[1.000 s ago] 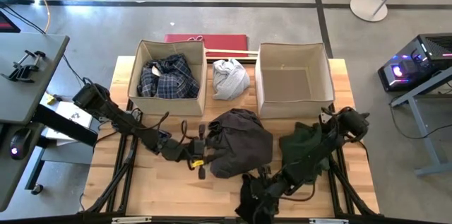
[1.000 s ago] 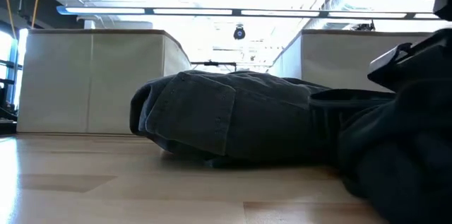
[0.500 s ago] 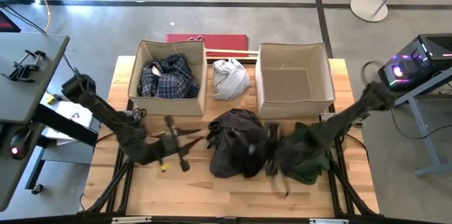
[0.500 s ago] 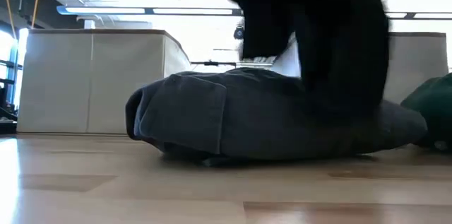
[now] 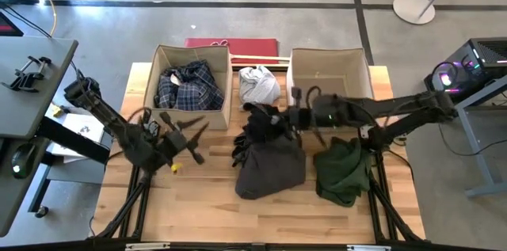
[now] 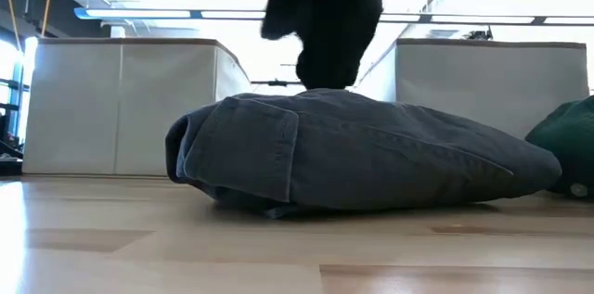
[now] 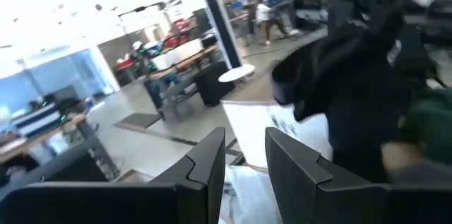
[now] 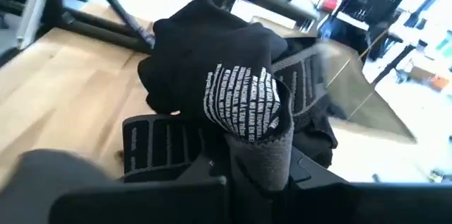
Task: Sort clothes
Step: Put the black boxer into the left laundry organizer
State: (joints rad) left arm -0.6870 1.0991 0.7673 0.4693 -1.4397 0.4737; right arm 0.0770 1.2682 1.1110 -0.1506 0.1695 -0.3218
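Note:
My right gripper (image 5: 287, 118) reaches in from the table's right and is shut on the small black garment (image 5: 257, 130), which hangs over the far end of the dark grey-brown garment (image 5: 269, 165). The dark green garment (image 5: 342, 172) lies to its right. The light grey-white garment (image 5: 259, 85) lies between the two boxes. The blue-white plaid shirt (image 5: 188, 86) lies in the left box. My left gripper (image 5: 184, 136) is open and empty, over the table to the left of the pile. My right gripper pinches a bunched fold of the black garment between its two fingers, just below a white printed label (image 8: 244, 104). The fingers come from the table's right. The garment hangs below them (image 6: 325, 25), off the table, its lower end close over the dark grey-brown garment (image 6: 371, 159).
Two beige fabric boxes stand at the far side: the left box (image 5: 157, 108) holds the plaid shirt, and the right box (image 5: 329, 85) is empty. A red flat thing (image 5: 231, 45) lies behind them. Bare wood shows along the near edge (image 5: 222, 219).
My right gripper has carried the black garment from the near edge up and toward the far edge, over the dark grey-brown garment, so it now hangs off the table. My left gripper has drawn back toward the table's left and far edges.

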